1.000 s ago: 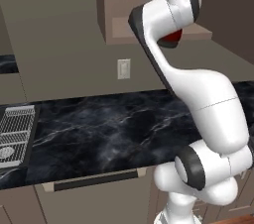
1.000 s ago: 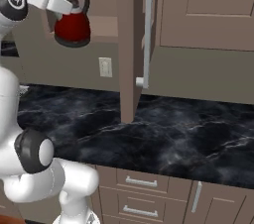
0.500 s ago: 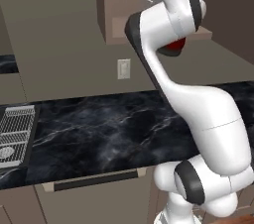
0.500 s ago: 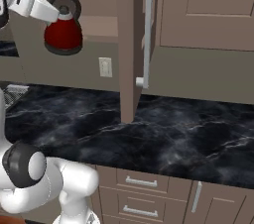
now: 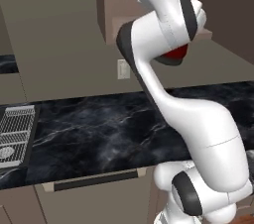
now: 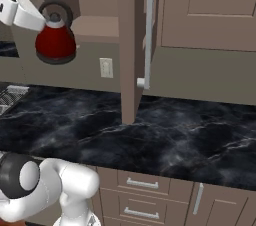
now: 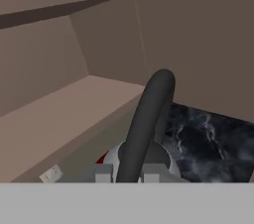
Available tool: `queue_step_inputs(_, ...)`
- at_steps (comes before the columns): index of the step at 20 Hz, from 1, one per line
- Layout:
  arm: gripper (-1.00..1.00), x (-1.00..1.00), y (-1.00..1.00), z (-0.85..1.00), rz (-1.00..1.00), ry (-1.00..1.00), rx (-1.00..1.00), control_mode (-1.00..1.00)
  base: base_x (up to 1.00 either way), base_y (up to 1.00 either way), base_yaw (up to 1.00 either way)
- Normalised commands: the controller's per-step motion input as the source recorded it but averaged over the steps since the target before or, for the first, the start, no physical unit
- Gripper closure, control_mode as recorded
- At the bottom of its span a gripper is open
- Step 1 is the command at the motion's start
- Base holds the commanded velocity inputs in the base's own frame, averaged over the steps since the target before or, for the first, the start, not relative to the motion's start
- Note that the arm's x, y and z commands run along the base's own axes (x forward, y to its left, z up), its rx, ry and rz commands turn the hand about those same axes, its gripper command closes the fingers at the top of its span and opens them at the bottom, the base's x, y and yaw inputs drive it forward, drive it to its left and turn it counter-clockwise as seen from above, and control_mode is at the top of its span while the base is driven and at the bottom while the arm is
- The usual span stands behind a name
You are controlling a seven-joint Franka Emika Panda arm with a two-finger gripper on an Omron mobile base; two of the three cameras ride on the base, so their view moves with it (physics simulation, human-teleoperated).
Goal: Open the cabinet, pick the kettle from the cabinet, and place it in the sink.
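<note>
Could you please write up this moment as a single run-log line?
phase: carry to sink | gripper: shut on kettle handle | kettle: airborne, out of cabinet | cabinet door: open | sink: not reached

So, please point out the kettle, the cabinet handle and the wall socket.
kettle (image 6: 55, 42), right base view, red body.
cabinet handle (image 6: 148, 30), right base view, middle of bar.
wall socket (image 6: 106, 67), right base view, plate centre.

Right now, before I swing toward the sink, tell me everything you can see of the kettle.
The kettle is small, glossy red and dome-shaped, with a dark band round its base, a dark grey knob on top and a tall black arched loop handle. It hangs upright in the air, clear of the cabinet shelf and above the dark marbled counter. The gripper is shut on the handle, and nothing else touches the kettle. From the left base view just a red sliver shows behind the arm.
</note>
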Motion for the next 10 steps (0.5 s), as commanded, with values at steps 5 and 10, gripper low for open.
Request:
queue_step_inputs(5, 1.00, -0.30, 0.15, -0.28, -0.11, 0.01, 0.00, -1.00, 0.00, 0.00, 0.00)
queue_step_inputs(10, 1.00, -0.05, 0.12, -0.35, -0.18, 0.05, 0.00, -1.00, 0.00, 0.00, 0.00)
